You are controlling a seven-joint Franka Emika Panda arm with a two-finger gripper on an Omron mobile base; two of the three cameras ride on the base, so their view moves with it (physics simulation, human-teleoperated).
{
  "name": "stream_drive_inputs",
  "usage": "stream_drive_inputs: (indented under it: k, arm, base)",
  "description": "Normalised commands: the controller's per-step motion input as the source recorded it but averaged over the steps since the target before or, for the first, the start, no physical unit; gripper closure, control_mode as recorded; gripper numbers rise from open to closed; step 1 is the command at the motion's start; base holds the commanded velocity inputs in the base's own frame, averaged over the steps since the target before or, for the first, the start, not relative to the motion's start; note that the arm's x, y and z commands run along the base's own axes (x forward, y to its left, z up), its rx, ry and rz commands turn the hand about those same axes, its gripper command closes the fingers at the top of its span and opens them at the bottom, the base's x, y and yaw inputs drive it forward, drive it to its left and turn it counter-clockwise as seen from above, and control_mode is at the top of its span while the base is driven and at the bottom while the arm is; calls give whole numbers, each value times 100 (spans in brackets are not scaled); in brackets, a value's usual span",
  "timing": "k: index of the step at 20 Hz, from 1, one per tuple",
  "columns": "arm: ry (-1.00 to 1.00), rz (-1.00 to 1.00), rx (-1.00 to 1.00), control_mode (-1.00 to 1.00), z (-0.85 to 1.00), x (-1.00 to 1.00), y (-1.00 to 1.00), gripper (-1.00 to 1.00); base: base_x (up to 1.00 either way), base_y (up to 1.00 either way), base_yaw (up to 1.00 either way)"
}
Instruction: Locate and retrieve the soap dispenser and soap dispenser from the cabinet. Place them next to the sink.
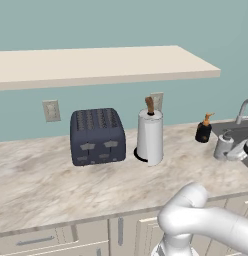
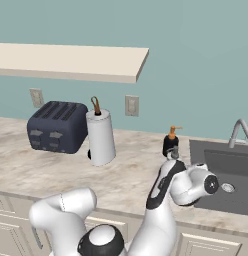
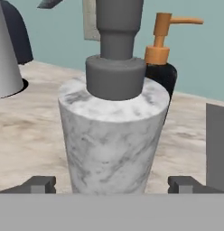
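Note:
The grey speckled soap dispenser (image 3: 114, 135) stands upright on the marbled counter, between my gripper's (image 3: 113, 185) two fingertips. The gripper is open, with a gap on each side of the bottle. Just behind it stands the squat black soap dispenser (image 3: 164, 74) with its orange pump. Both bottles (image 1: 223, 146) (image 1: 203, 129) are at the left edge of the sink (image 1: 241, 132). In the right base view the black one (image 2: 171, 142) shows above my arm, left of the sink (image 2: 221, 165). The cabinet, a cream shelf board (image 1: 96, 65), hangs bare above the counter.
A white paper-towel roll (image 1: 149, 137) and a dark toaster (image 1: 97, 136) stand further left along the counter. The curved faucet (image 2: 239, 131) rises behind the basin. Panelled doors and drawers (image 1: 71, 240) run below the counter's front edge.

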Motion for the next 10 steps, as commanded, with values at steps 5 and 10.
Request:
stream_drive_inputs:
  k: [5,10]
  arm:
    - [17,-5,-6,-100,5,-54,0,-100]
    - [15,-7,-3,-100,0,-72,0,-100]
  base:
    - [0,0,0]
    - [0,0,0]
